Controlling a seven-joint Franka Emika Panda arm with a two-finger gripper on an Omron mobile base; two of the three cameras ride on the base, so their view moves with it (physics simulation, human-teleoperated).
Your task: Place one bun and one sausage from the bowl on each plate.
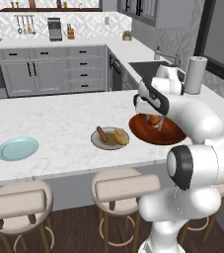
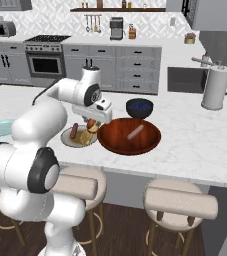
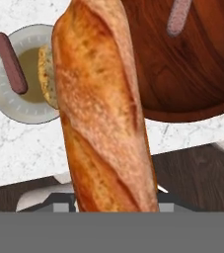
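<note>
Carrying a bun clamped in its gripper above the bowl's left rim, the arm must next travel left to the blue plate; the beige plate already holds its pair.

Open desk is seen between the blue plate and the beige plate, the two well apart. The beige plate is already taken up by a sausage and a bun. The bowl lies just beside it, a dark bowl behind. A paper towel roll stands far off.
</note>
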